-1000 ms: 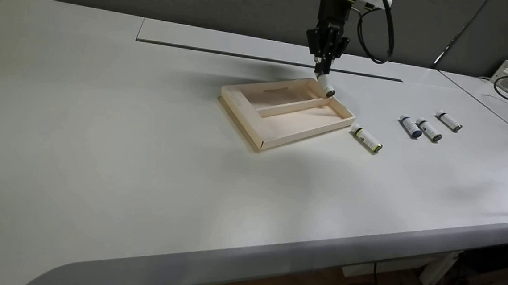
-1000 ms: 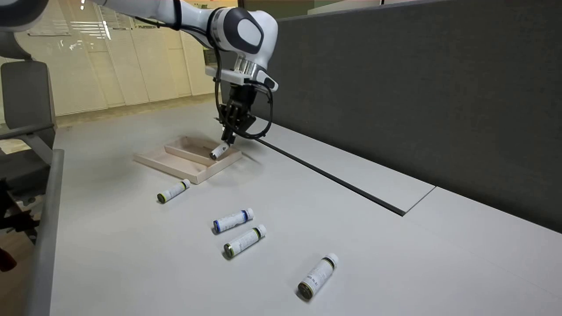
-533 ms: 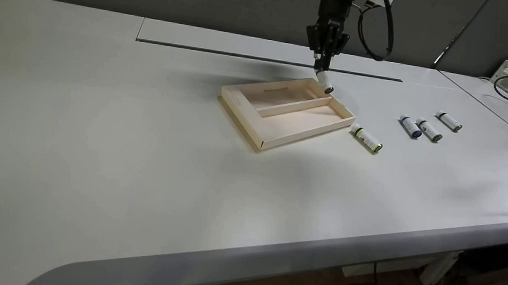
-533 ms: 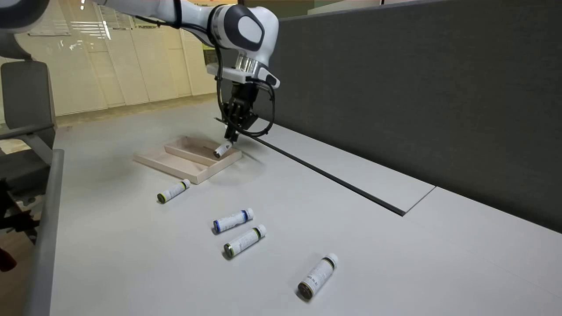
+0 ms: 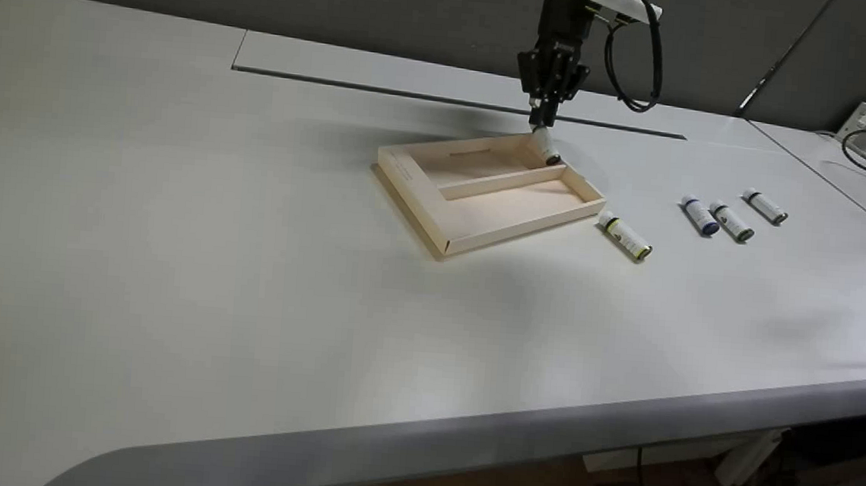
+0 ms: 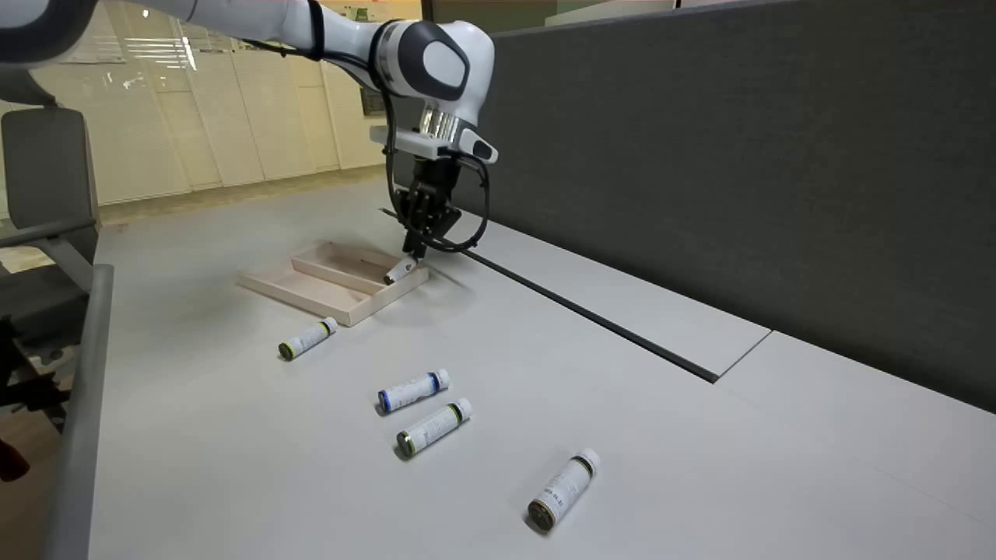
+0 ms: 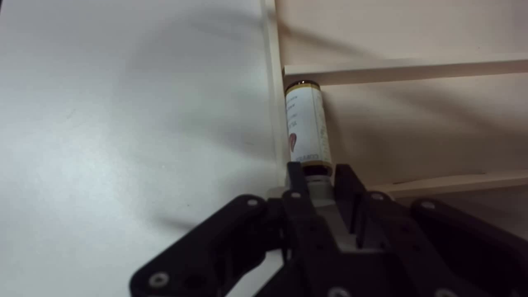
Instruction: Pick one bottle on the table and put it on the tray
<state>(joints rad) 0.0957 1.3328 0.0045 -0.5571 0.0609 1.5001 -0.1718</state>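
Note:
The bottle [image 5: 546, 146], small and white with a dark end, is tilted in my gripper, its dark end downward; it also shows in the other views [image 6: 400, 270] [image 7: 307, 123]. My gripper [image 5: 542, 123] is shut around its white cap end, with a finger on each side in the wrist view [image 7: 318, 167]. The bottle's lower end is inside the far compartment of the beige tray [image 5: 521, 240], close to the short end wall and the divider. The tray's end rim shows in the wrist view [image 7: 274, 82]. Whether the bottle touches the tray floor is not clear.
Several similar bottles lie on the white table: one near the tray corner [image 5: 626, 237], a blue-banded one [image 6: 414, 391], one beside it [image 6: 434, 428], and one farther off [image 6: 563, 490]. A dark partition [image 6: 700, 155] stands behind the table. A cable loop [image 5: 656, 53] hangs beside the wrist.
The gripper rose slightly, then came down and shifted a little left in an exterior view, carrying the bottle lower into the tray's end. The tray and the other bottles have not moved.

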